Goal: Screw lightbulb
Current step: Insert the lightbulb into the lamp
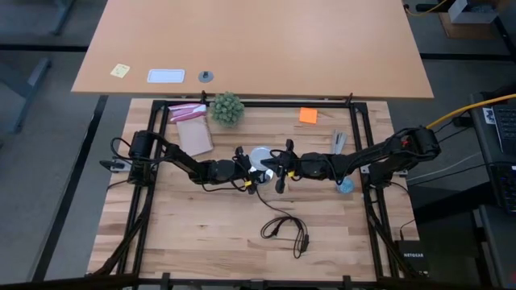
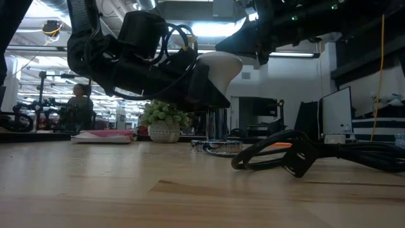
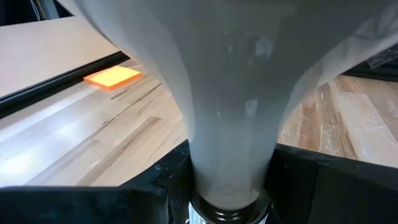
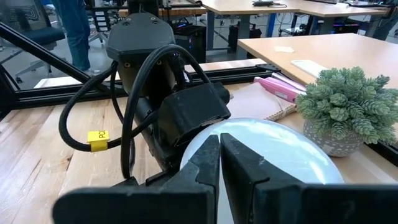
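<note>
At the middle of the wooden table [image 1: 201, 234], two dark robot arms reach in from opposite sides and meet over a white lightbulb [image 1: 260, 158]. From the left, past a pink notebook [image 1: 187, 113] and a small green potted plant [image 1: 226, 108] toward the back, the left gripper [image 1: 247, 171] comes in low. Its fingers are partly closed around the bulb's narrow neck, just above the greyish screw base. The bulb stands upright, dome on top, raised over a silvery socket [image 2: 217, 126] on the table. On the right, the right gripper [image 4: 221, 163] sits at the top of the white dome with its fingers pressed together, holding nothing. Nearer the front edge, a black cord [image 1: 284, 228] lies looped. An orange sticky note [image 1: 308, 115] lies toward the back right.
</note>
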Tool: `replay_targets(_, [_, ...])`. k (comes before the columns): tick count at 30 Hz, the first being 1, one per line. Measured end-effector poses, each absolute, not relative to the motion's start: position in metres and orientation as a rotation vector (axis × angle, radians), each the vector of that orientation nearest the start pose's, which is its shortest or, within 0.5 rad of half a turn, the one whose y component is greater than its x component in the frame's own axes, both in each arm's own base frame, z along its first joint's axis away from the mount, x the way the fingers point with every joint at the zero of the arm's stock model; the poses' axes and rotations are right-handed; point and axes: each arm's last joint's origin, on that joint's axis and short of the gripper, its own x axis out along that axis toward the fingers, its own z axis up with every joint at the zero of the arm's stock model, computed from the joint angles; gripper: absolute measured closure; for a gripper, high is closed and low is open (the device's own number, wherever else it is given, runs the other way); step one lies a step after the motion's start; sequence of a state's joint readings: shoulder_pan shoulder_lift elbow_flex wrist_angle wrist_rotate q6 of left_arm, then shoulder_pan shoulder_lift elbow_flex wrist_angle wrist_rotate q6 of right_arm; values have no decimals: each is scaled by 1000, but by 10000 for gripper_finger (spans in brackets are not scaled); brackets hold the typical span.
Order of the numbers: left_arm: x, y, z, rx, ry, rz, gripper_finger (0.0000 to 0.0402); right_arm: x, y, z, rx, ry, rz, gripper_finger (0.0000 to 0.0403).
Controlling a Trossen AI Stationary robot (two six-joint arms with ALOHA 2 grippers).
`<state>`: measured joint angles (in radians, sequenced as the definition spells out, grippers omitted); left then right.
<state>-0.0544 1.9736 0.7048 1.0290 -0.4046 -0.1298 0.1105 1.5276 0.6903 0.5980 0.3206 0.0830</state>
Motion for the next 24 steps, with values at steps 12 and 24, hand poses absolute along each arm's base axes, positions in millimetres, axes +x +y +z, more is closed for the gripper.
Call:
replay_targets(12, [346, -7, 108, -134, 204, 371, 246, 309, 25, 203, 30, 225, -219, 382])
replay_targets(24, [346, -9, 109, -13, 205, 352, 246, 309, 25, 203, 31, 225, -216, 382])
